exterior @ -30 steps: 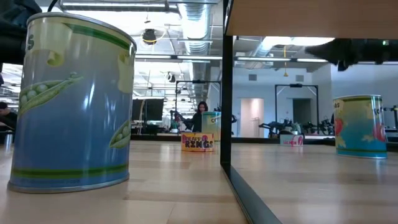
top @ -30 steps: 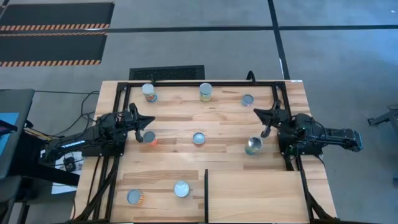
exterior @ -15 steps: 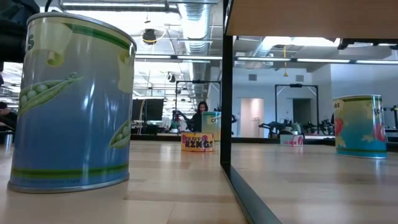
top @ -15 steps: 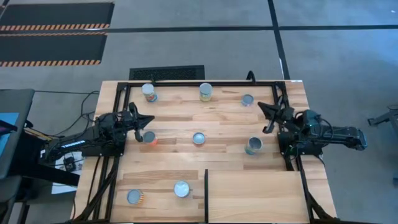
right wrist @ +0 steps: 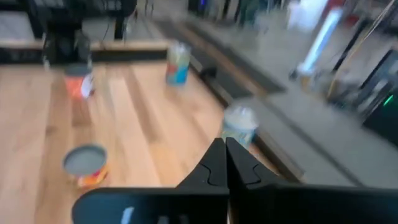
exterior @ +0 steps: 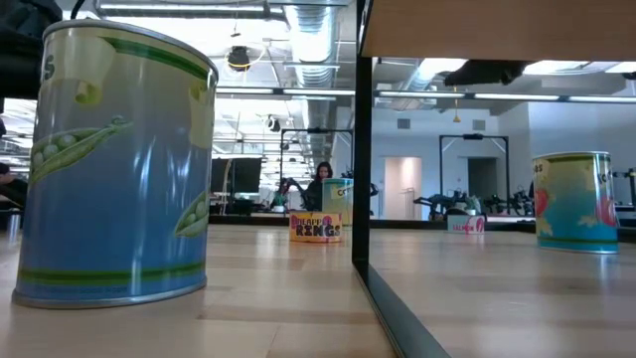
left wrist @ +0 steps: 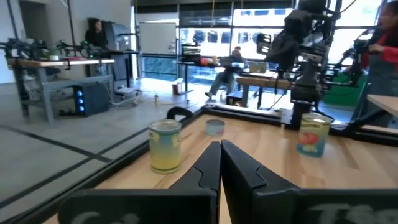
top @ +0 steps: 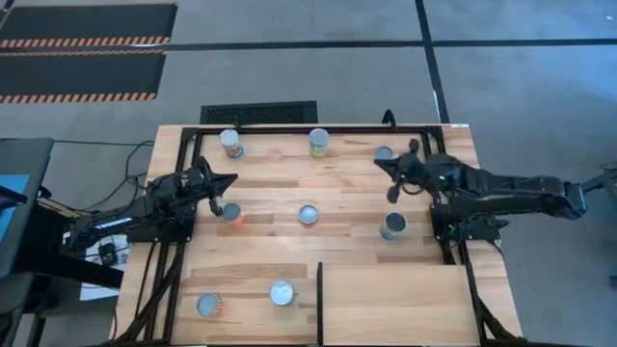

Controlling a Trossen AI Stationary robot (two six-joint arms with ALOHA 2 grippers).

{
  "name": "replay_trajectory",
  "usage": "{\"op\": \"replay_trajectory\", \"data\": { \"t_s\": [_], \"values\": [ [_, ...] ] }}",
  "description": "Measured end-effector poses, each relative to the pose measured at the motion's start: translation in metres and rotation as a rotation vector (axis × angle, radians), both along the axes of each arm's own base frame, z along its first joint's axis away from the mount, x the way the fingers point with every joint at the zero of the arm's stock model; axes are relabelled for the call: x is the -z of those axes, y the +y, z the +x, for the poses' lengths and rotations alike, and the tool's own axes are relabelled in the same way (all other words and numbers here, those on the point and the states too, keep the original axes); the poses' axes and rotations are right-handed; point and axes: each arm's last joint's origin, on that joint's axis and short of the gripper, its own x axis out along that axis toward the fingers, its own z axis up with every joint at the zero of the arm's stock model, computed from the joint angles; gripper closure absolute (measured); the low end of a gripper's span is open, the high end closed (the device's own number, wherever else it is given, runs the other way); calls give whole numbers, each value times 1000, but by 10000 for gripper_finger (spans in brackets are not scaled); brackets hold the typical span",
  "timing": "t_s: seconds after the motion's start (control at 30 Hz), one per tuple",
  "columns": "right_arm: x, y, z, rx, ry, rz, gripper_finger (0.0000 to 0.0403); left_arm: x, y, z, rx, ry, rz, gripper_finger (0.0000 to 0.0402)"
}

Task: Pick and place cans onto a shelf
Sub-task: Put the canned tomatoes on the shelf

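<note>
High view: right gripper [top: 384,166], clenched and empty, hovers beside the far-right can [top: 384,153], well apart from the shelf [top: 395,304]. Reach step; next needs opening. Left gripper [top: 224,183] clenched, waiting.

Closed left tool [left wrist: 220,163], yellow can [left wrist: 165,146] near, flat tin [left wrist: 215,127] beyond, tomato-labelled can [left wrist: 313,135]

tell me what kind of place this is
Probably a robotics lab or workshop: two arms at a wooden table of cans, workbenches with equipment behind, hazard-striped floor mats.
</note>
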Motion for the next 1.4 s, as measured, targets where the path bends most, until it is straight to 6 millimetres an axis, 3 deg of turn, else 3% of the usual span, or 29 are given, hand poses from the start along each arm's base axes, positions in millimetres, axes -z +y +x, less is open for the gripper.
{"op": "replay_trajectory", "data": {
  "t_s": [0.23, 0.43, 0.73, 0.9, 1.1, 1.4],
  "values": [
    [1, -24, 48, -49, 131, 135, 402, 0, 0, 0, -5, 19, 44, 401],
    [-7, -53, 107, -159, 243, 177, 402, 1, 0, 0, -15, 34, 52, 401],
    [-38, -107, 175, -200, 540, 144, 401, 2, 0, 0, -15, 42, 50, 401],
    [-36, -135, 197, -226, 741, 176, 395, 3, 0, 0, -15, 50, 47, 402],
    [-25, -165, 220, -245, 836, 180, 379, 3, 0, 0, -15, 55, 47, 401],
    [-17, -222, 215, -181, 885, 290, 399, 3, 0, 0, -15, 58, 46, 401]
  ]
}}
